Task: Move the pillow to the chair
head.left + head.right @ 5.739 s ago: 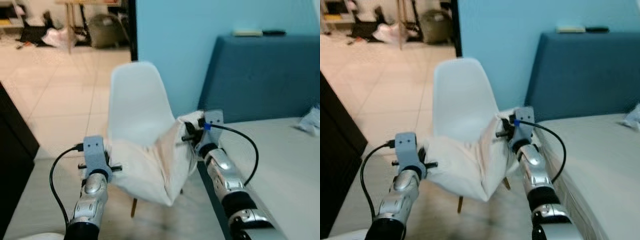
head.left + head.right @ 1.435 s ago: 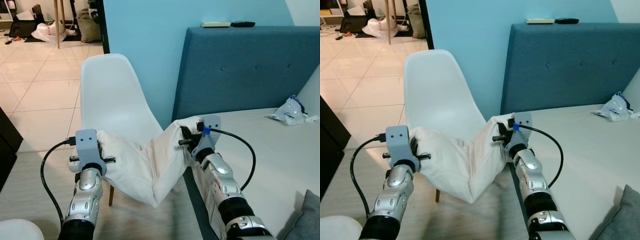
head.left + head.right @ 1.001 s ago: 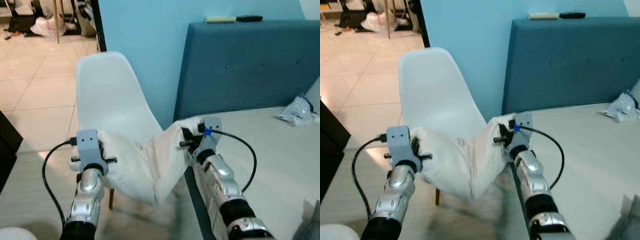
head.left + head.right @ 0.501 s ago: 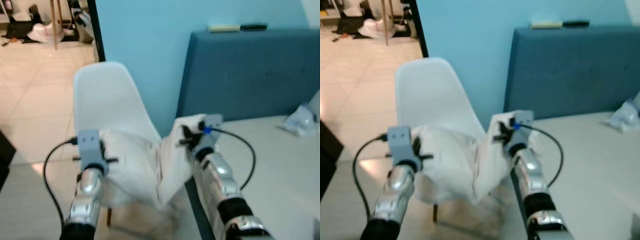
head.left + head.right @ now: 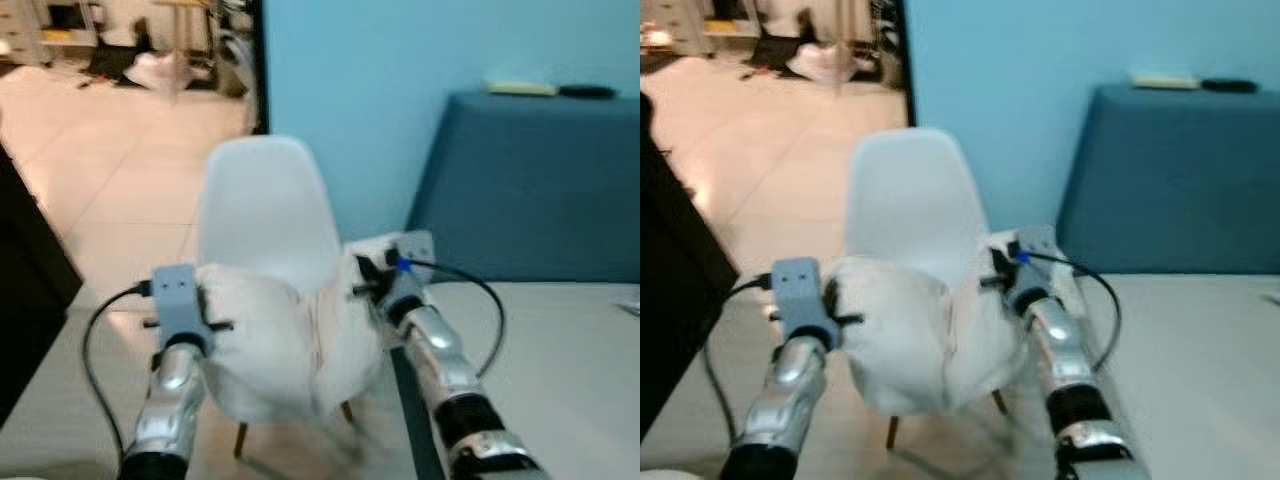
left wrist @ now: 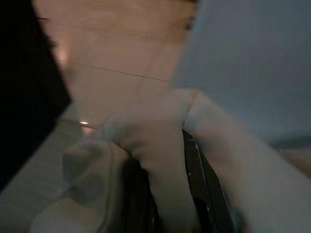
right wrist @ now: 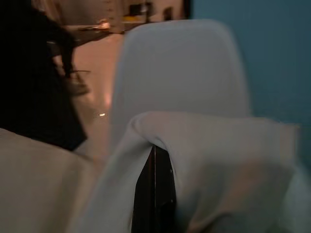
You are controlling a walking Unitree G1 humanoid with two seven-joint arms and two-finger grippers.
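Pillow (image 5: 285,345) is held sagging before white chair (image 5: 265,215), pinched by closed left end effector (image 5: 195,315) and right end effector (image 5: 368,275); uneven release could drop it floorward.

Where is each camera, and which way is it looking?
Left eye: on the head, looking down at the chair and pillow; both arms show.
Right eye: beside it, same scene.
Left wrist: along the left claw, which pinches the pillow.
Right wrist: along the right claw, which pinches the pillow, chair behind.
All four share the pillow.
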